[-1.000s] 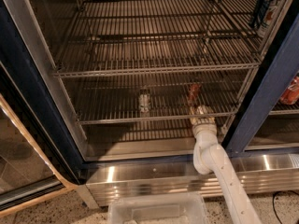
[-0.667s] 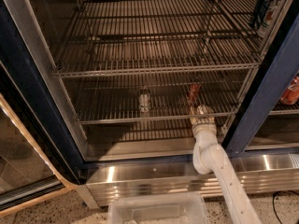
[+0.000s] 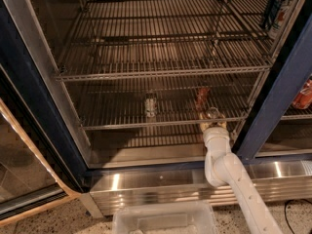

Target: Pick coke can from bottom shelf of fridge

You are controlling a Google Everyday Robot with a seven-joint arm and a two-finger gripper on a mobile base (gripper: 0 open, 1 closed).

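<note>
The fridge (image 3: 29,111) stands open, with a dark blue frame and steel wire racks. On the bottom shelf (image 3: 112,125) a red coke can (image 3: 202,97) stands upright at the right. A pale silvery can (image 3: 150,106) stands to its left. My gripper (image 3: 212,117) is on a white arm (image 3: 229,174) that rises from the lower right. It is at the shelf's front rail, just in front of the coke can and slightly to its right. It holds nothing that I can see.
A dark can (image 3: 274,8) stands on an upper rack at the far right. A red object (image 3: 303,94) sits beyond the blue post (image 3: 278,96). The glass door (image 3: 19,165) hangs open at the left. A clear plastic bin (image 3: 165,219) lies below the stainless base strip (image 3: 156,185).
</note>
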